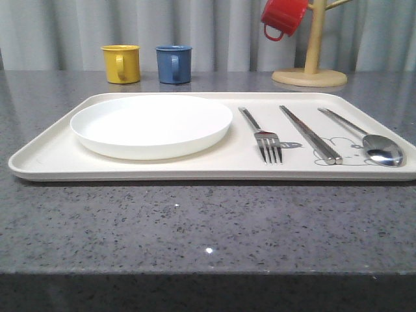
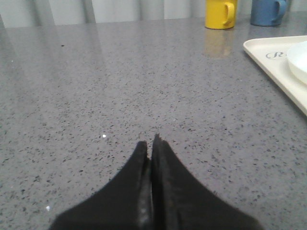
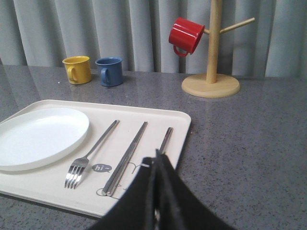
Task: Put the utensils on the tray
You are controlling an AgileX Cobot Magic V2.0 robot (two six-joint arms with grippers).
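Resting on the grey tabletop (image 1: 195, 221), one cream tray (image 1: 45, 162) carries one white plate (image 1: 151, 125) at its left, then one fork (image 1: 263, 138), one pair of chopsticks (image 1: 311, 134) and one spoon (image 1: 370, 142), lying apart. Behind stand one yellow mug (image 1: 121, 64), one blue mug (image 1: 174, 64) and one red mug (image 1: 283, 17) on a wooden stand (image 1: 310, 77). The left hand (image 2: 150, 143) is clenched empty over bare tabletop beside the tray's edge; the right hand (image 3: 158, 158) is clenched empty over the spoon's end.

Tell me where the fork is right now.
In the front view, the fork lies on the tray, just right of the white plate and left of the chopsticks.
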